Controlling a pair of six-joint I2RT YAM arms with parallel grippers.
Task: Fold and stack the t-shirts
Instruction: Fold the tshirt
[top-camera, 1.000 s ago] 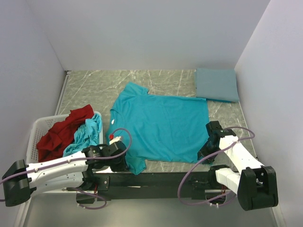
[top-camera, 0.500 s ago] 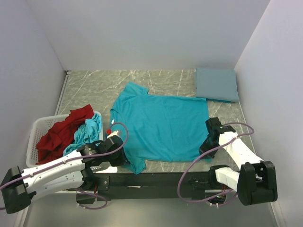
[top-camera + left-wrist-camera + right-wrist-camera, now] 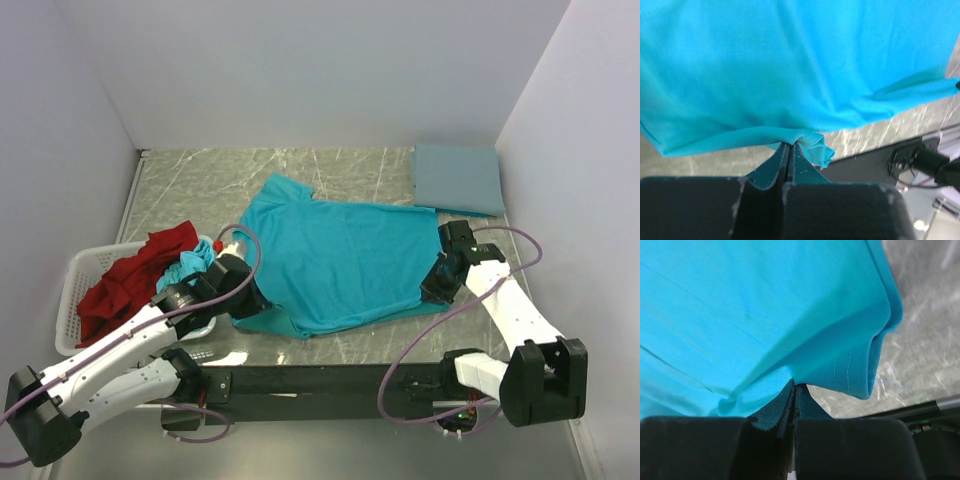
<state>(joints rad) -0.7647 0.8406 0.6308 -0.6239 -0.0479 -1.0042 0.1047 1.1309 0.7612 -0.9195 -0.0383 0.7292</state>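
Note:
A bright teal t-shirt (image 3: 335, 260) lies spread on the marble table, its near edge lifted and carried toward the back. My left gripper (image 3: 252, 298) is shut on that shirt's near-left corner; in the left wrist view the fabric (image 3: 805, 137) bunches at the fingertips of the left gripper (image 3: 788, 145). My right gripper (image 3: 432, 290) is shut on the near-right hem, and in the right wrist view the hem (image 3: 860, 370) curls over the right gripper (image 3: 794, 386). A folded grey-blue t-shirt (image 3: 458, 178) lies at the back right. A red t-shirt (image 3: 125, 280) and a teal one (image 3: 190, 265) lie in the basket.
The white lattice basket (image 3: 70, 315) stands at the left edge of the table, beside my left arm. White walls close in the table on three sides. The black mounting bar (image 3: 330, 378) runs along the near edge.
The right gripper shut on the hem. Both grippers rose and moved away from the near edge, dragging the shirt's near edge toward the back.

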